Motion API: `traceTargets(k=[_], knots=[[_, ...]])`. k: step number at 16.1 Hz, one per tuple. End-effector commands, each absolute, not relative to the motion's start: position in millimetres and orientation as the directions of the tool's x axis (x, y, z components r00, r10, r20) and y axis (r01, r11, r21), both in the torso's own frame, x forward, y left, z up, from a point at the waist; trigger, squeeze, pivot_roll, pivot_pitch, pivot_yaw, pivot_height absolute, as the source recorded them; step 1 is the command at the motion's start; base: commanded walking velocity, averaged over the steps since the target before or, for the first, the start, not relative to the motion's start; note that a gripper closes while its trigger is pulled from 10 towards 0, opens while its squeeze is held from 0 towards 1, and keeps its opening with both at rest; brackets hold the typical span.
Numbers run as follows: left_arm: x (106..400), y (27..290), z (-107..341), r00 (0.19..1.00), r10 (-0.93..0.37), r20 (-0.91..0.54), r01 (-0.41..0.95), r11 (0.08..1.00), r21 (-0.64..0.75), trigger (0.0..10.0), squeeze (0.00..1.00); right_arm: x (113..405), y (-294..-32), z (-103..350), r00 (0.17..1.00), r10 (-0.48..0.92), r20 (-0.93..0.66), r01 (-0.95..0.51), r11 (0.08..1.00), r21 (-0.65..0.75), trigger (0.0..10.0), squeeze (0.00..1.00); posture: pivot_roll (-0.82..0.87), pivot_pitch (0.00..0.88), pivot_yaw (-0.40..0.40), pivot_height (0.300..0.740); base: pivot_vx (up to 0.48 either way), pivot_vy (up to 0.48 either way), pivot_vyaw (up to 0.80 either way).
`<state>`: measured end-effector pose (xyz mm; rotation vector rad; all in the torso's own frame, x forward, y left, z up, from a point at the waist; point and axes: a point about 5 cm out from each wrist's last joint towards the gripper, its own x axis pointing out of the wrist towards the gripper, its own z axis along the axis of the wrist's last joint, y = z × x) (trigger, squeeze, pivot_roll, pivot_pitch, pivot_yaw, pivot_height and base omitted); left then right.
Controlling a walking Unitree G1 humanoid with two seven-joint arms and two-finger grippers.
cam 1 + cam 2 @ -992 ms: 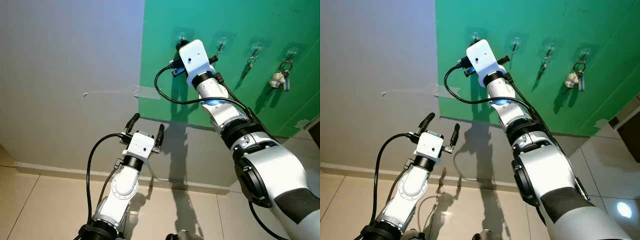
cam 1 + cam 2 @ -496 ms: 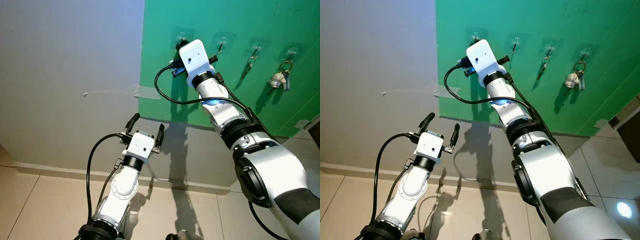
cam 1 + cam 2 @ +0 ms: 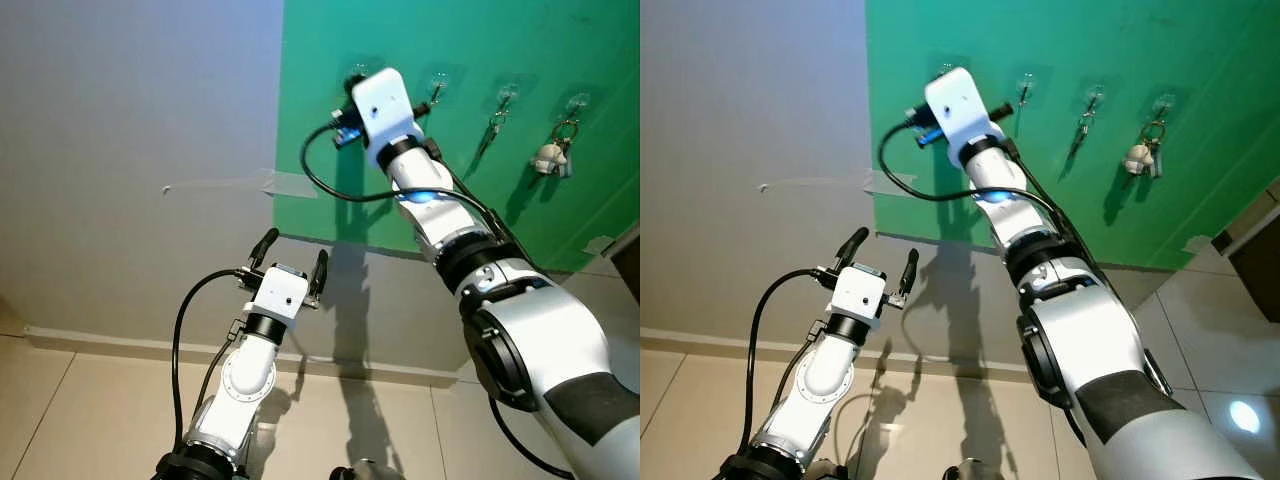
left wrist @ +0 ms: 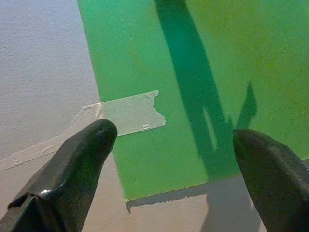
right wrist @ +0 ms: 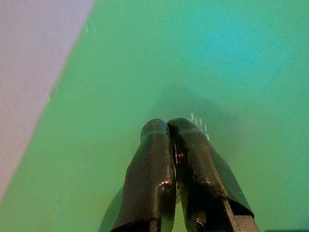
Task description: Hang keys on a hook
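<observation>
Left gripper [image 3: 291,262] idle low by the wall, fingers apart, empty. Right gripper [image 5: 169,126] raised at the leftmost hook [image 3: 356,72] on the green board [image 3: 520,130], fingers pressed together on a thin metal glint, probably the keys' ring; keys themselves hidden. Judged: hanging step; next, seat ring, then release.

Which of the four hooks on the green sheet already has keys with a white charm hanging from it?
The hook farthest right; white-charm keys dangle from it, far from the right hand.
</observation>
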<state>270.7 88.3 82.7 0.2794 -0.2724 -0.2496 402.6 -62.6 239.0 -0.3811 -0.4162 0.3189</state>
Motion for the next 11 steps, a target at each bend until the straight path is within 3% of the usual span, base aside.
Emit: traceTargets(k=[1,6,7,11], knots=[[269.9,83.4,85.4,0.927,-0.291,0.235,0.216,0.929,0.3,10.0,0.0,404.9,-69.3,276.5,0.827,0.332,0.453,-0.165,0.915,-0.37,0.0,0.0,-0.05,0.0,-0.144,0.723,0.0,0.0,0.0],[269.3,82.9,84.4,0.928,-0.294,0.23,0.219,0.928,0.302,10.0,0.0,406.6,-71.3,277.0,0.839,0.325,0.437,-0.163,0.916,-0.368,0.0,0.0,-0.05,0.0,-0.142,0.723,0.0,0.0,0.0],[269.4,82.6,84.2,0.928,-0.294,0.229,0.22,0.928,0.302,10.0,0.0,407.8,-72.7,276.4,0.848,0.316,0.426,-0.153,0.915,-0.374,10.0,0.0,-0.05,0.0,-0.142,0.723,0.0,0.0,0.0],[269.6,82.3,84.3,0.928,-0.293,0.228,0.219,0.928,0.302,10.0,0.0,409.0,-76.1,275.8,0.857,0.301,0.419,-0.133,0.914,-0.383,10.0,0.0,-0.05,0.0,-0.142,0.723,0.0,0.0,0.0]])
